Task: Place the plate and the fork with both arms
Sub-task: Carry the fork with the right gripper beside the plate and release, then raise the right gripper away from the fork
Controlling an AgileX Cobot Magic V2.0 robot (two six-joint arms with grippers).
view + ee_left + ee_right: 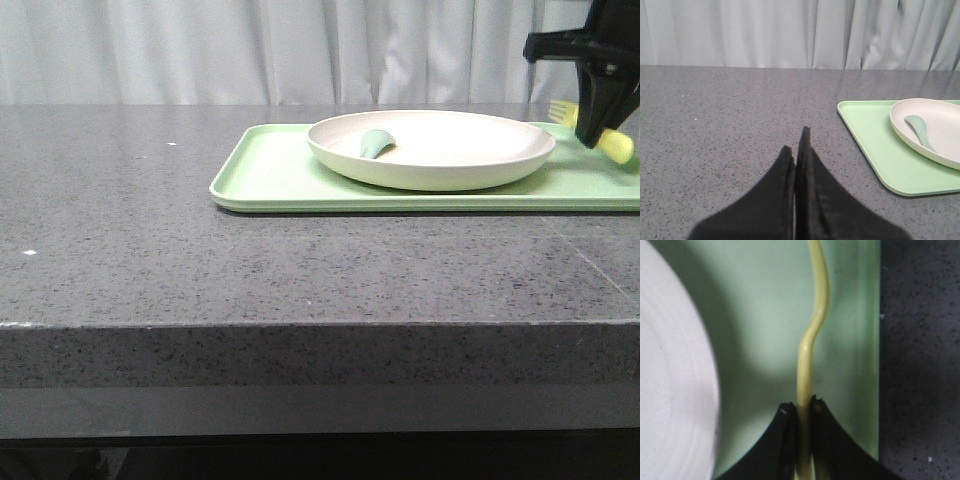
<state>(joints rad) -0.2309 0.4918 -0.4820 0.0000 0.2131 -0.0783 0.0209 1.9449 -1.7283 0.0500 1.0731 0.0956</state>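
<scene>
right end effector (802, 412) clamped on fork (812, 335) handle | over green tray (770, 315) | plate (675, 380) beside

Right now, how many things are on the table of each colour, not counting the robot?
Green: 2, the tray and the spoon lying in the plate
Cream-white: 1, the plate on the tray
Yellow: 1, the fork, gripped by the right claw over the tray
Total: 4

Pale curtain (300, 50) behind speckled grey table (200, 260)
</scene>
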